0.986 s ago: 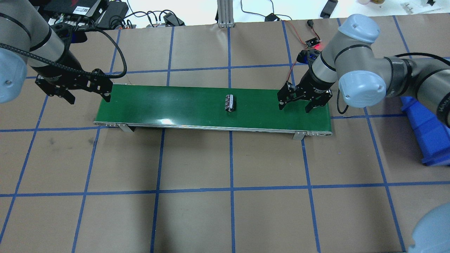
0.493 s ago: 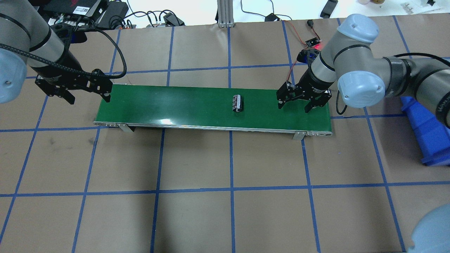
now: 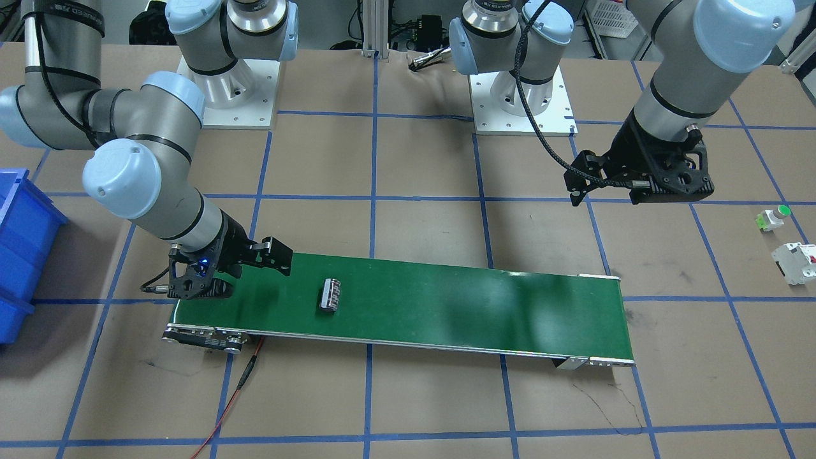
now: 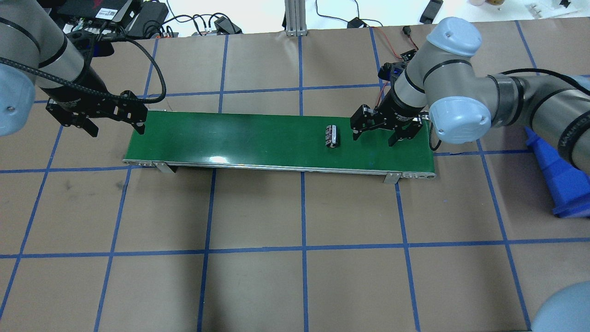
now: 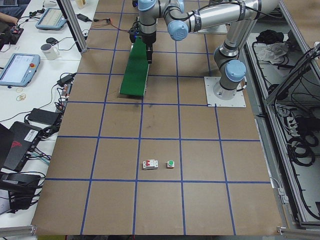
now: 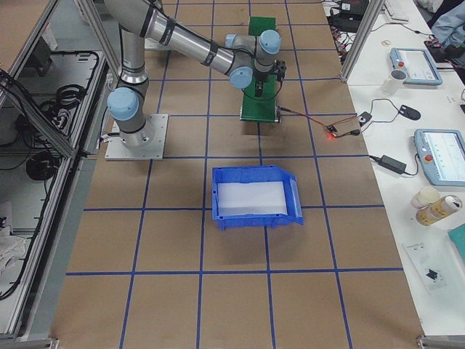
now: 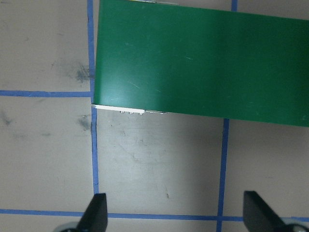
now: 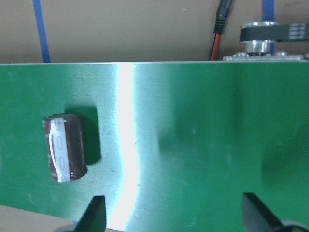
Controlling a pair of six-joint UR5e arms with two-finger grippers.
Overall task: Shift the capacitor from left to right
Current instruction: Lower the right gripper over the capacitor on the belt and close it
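The capacitor (image 4: pixel 331 136), a stubby dark cylinder with a pale ribbed side, lies on its side on the green conveyor belt (image 4: pixel 239 138), in its right half. It also shows in the front view (image 3: pixel 329 295) and at the left of the right wrist view (image 8: pixel 65 147). My right gripper (image 4: pixel 374 138) is open and empty, low over the belt's right end, just right of the capacitor and apart from it. My left gripper (image 4: pixel 117 131) is open and empty, above the belt's left end; its wrist view shows the belt end (image 7: pixel 193 58) and bare table.
A blue bin (image 4: pixel 557 175) stands on the table to the right of the belt. A white block with a red mark (image 3: pixel 794 262) and a small white part with a green cap (image 3: pixel 772 218) lie far out on my left. A red cable (image 3: pixel 229 395) runs from the belt's right end.
The capacitor has travelled to the right along the belt. My right gripper has shifted left towards it and stays open. The left arm has not moved.
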